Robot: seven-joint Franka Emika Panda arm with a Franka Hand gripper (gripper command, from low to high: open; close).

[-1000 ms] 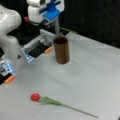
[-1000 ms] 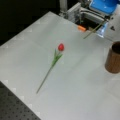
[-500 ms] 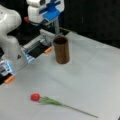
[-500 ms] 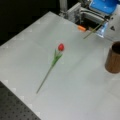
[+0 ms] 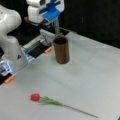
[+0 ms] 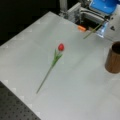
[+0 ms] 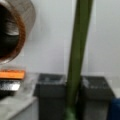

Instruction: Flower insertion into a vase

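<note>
My white and blue gripper (image 5: 57, 27) hangs above and just behind the vase (image 5: 61, 51), shut on the green stem of a flower (image 7: 77, 57). That stem runs between my two dark fingers (image 7: 50, 100) in the wrist view and pokes out to the left in a front view (image 6: 92, 31). The vase, a dark brown upright cylinder, stands on the white table (image 5: 95, 75), shows at a front view's right edge (image 6: 113, 60), and its open mouth (image 7: 15, 30) is at the wrist view's upper left. A second flower with a red head (image 5: 35, 97) lies flat on the table (image 6: 61, 47).
The white robot base (image 5: 10, 37) fills a front view's left. A grey rail with orange tabs (image 5: 48, 50) and blue lights runs behind the vase. A dark perforated board (image 6: 15, 107) borders the table at a front view's bottom left.
</note>
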